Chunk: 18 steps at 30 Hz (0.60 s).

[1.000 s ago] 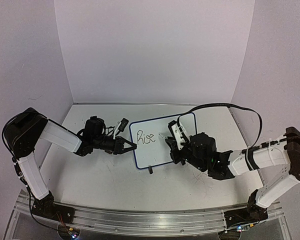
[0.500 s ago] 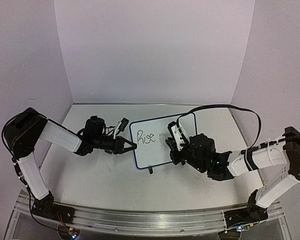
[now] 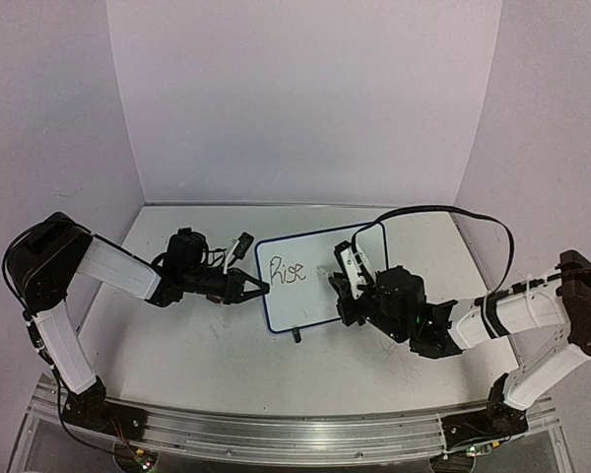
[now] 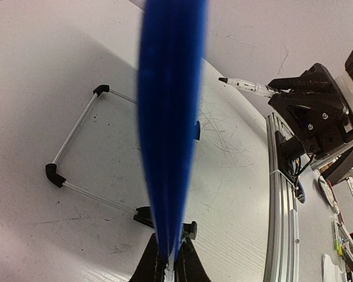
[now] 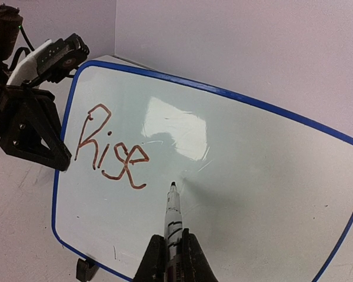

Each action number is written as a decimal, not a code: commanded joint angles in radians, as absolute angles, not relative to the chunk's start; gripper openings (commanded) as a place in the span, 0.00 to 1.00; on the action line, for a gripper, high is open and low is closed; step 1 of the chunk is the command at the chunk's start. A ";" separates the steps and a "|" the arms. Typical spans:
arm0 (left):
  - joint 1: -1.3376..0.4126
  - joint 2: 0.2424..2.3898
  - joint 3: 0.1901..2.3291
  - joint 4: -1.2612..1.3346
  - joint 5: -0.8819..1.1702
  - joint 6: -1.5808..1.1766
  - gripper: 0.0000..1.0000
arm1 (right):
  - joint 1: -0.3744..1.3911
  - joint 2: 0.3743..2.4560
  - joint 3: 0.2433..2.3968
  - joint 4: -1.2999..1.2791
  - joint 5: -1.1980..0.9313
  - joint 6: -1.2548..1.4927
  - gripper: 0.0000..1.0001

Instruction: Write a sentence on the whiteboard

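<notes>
Right claw point(image 5: 169, 259): one, closed on the barrel of one marker point(image 5: 173, 214). The nib projects ahead of the jaws, so it can reach the board face while the fingers stay off it. Whiteboard point(image 5: 259, 176): one, standing tilted directly ahead of this claw with its writing face toward it; whether the nib touches cannot be told. Sentence point(image 5: 110, 145): one word so far, "Rise", in dark reddish strokes, ahead and to the left of the right claw. The nib sits just past its last letter, judged ready to start the next word. Left claw point(image 4: 172, 265): one, closed on the side edge of the board, across from the right claw, judged to brace the board against the push of the pen. Beyond that grip: wire stand point(image 4: 76, 126), one; black clip feet point(image 4: 144, 216), two seen; both rest on the tabletop point(image 4: 41, 64) and prop the board up.
</notes>
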<state>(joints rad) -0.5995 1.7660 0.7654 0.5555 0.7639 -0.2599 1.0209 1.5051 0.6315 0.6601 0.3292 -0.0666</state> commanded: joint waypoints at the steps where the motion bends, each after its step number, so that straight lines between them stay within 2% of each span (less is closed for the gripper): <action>1: -0.592 1.744 0.778 0.491 0.684 -0.235 0.00 | 1.015 1.494 0.641 0.723 0.362 -0.058 0.00; 18: -0.594 1.748 0.782 0.489 0.690 -0.235 0.00 | 1.003 1.551 0.690 0.739 0.347 -0.069 0.00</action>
<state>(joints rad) -0.5995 1.7626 0.7654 0.5491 0.7639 -0.2573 1.0084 1.5394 0.6479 0.6960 0.3451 -0.0677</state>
